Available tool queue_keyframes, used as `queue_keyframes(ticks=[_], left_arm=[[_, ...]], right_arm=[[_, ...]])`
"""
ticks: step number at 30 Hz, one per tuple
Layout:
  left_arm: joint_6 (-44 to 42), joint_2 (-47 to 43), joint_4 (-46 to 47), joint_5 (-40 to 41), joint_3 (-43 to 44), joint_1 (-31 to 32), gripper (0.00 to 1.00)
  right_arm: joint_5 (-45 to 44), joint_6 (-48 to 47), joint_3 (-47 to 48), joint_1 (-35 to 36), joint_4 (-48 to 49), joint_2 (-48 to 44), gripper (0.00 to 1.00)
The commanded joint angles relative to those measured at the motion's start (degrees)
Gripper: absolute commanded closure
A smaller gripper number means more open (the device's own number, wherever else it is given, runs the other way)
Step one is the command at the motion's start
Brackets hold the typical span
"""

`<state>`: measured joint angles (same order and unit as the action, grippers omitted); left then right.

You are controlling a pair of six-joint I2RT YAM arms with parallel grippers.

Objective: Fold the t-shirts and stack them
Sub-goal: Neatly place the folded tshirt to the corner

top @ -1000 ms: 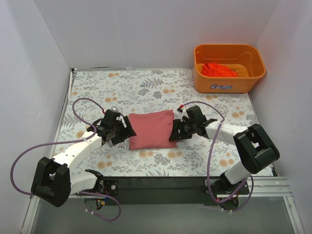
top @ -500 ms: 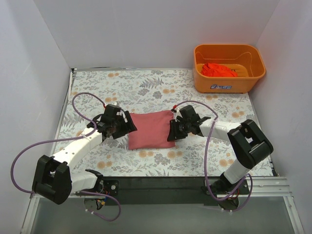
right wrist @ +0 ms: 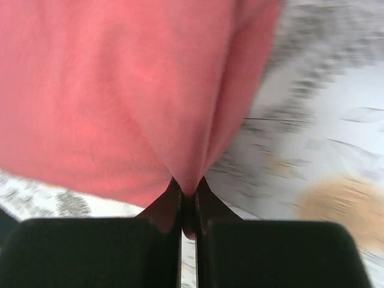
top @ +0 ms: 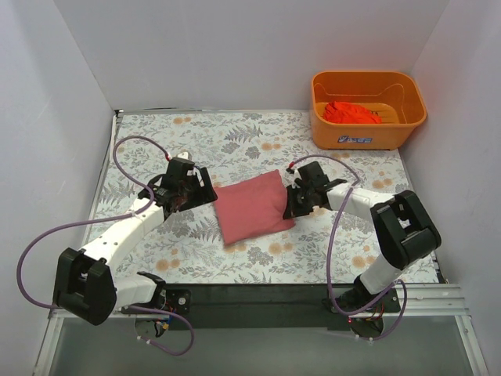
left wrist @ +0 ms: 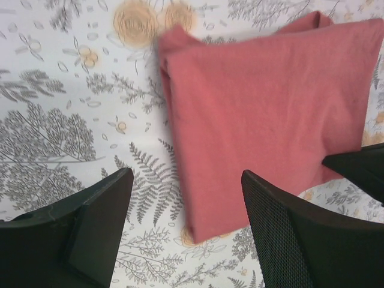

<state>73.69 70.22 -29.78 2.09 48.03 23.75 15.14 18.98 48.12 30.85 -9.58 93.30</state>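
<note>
- Top external view: the folded pink-red shirt [top: 250,207] lies skewed mid-table between both claws; the orange-red shirt [top: 351,112] sits in the basket [top: 407,117].
- On its right edge the right claw [right wrist: 187,201] is clenched; the left claw [left wrist: 187,186] hangs released over the left edge.
- Soft, limp, light cloth — best held by thick folded corners, or it likely unfolds.

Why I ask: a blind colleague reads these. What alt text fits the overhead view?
A folded pink-red shirt lies on the table, right gripper pinching its right edge, left gripper open at its left edge. An orange basket at the far right corner holds an orange-red shirt.
</note>
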Motion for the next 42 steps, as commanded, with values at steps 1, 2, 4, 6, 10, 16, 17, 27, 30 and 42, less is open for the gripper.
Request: queue_keyframes(ticks=[1,2,4,6,10,16,17,27,30,42], left_arm=[[-4.43,-0.25,-0.19,5.64,4.09,-0.02,0.28],[-4.61,-0.6,-0.02,6.78,4.09,0.07,0.28],[-4.7,-2.18,1.12,8.63,3.13,-0.1,0.28],[-4.87,-3.67,2.79,8.38,1.72,-0.54,0.28],[-5.57,-5.88,4.47,6.09,-0.48,-3.17,0.28],[-5.75,-7.29,4.73,5.65,-1.45,-4.59,0.28],[-5.75,-7.2,4.64,5.56,-1.45,-4.76,0.28],[-5.75,-6.15,4.64,5.65,-1.98,-4.85,0.29],[-5.75,-5.44,4.73,5.65,-2.06,-4.94,0.29],[-5.66,-5.44,5.26,4.33,-2.77,-4.94,0.29]], right_arm=[[-10.81,-5.7,3.47,-6.48,-9.73,-3.64,0.99],[-14.83,-7.97,4.08,-7.46,-12.71,-4.52,0.99],[-26.23,-9.83,6.18,-9.92,-16.41,-4.96,0.99],[-30.67,-12.12,6.99,-11.77,-18.71,-4.97,0.99],[-36.3,-15.02,10.32,-19.48,-20.3,-2.25,0.99],[-38.51,-15.12,11.21,-31.44,-18.9,0.83,0.99],[-38.51,-15.12,11.12,-33.03,-18.11,1.1,0.99],[-35.71,-13.8,15.77,-46.84,-12.48,3.73,0.99],[-35.79,-11.69,17.45,-49.22,-11.77,4.79,0.99],[-37.55,-7.21,14.64,-50.01,-13.44,-4.51,0.45]])
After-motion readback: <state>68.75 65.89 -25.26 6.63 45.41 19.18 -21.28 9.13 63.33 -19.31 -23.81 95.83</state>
